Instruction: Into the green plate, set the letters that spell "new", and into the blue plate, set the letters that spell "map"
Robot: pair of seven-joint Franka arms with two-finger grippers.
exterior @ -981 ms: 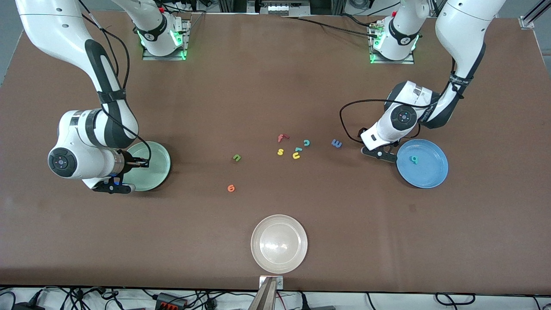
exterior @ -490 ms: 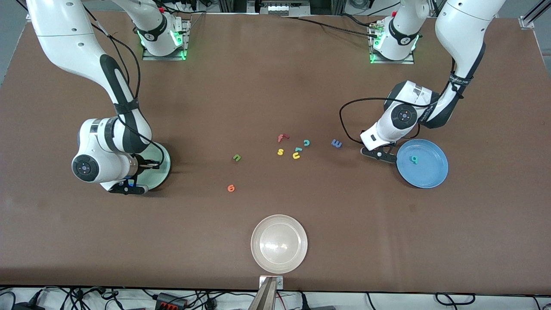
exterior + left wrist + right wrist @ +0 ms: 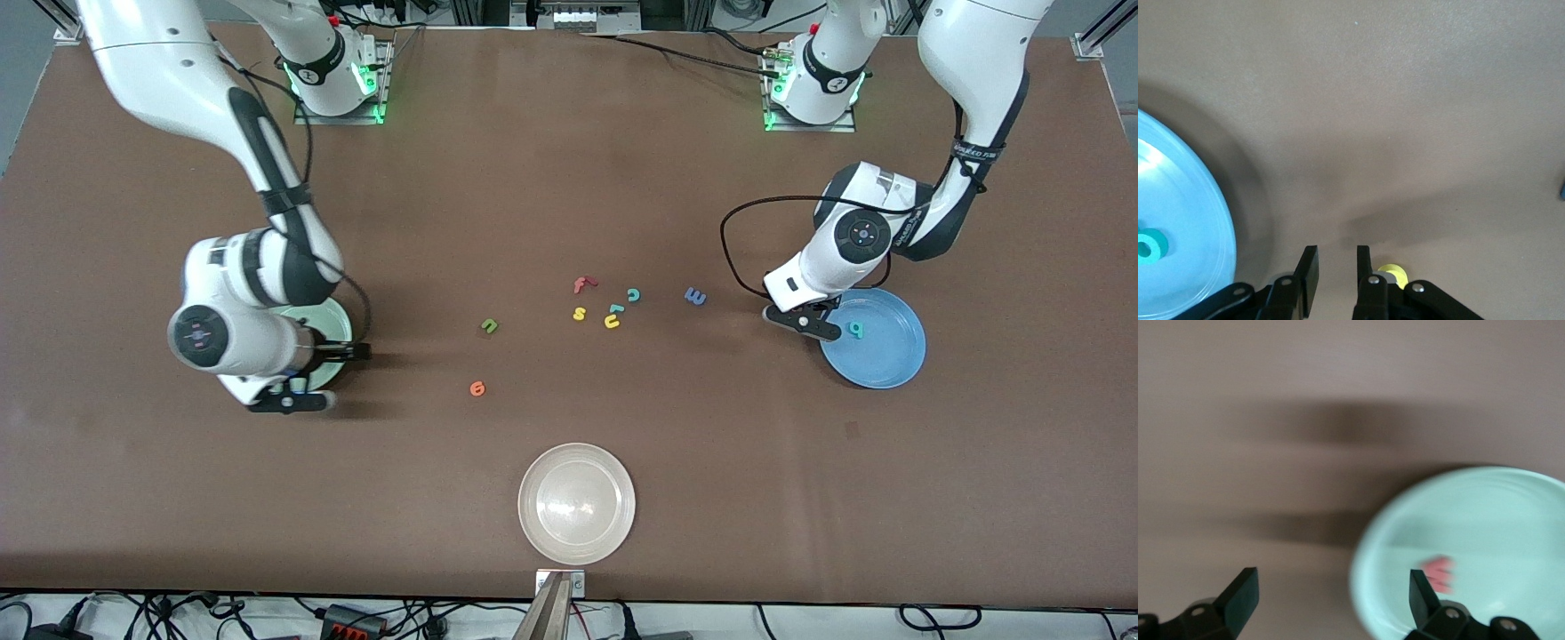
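Hovering spread wide over the green plate [image 3: 332, 316], my right gripper [image 3: 1331, 590] carries nothing; the "w" [image 3: 1438, 574] lies inside. The orange "e" [image 3: 477, 388], low centre, is light, squashy foam, so pinch its edges. My left gripper [image 3: 1333, 267], nearly closed and empty, sits at the blue plate [image 3: 889, 360] rim.

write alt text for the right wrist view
The right gripper, fingers wide open, hangs over the rim of a pale green plate on a brown table. A red-pink letter lies in the plate.

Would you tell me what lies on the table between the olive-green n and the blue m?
In the front view, between the n and the m lie a red f, yellow s, yellow u and teal c.
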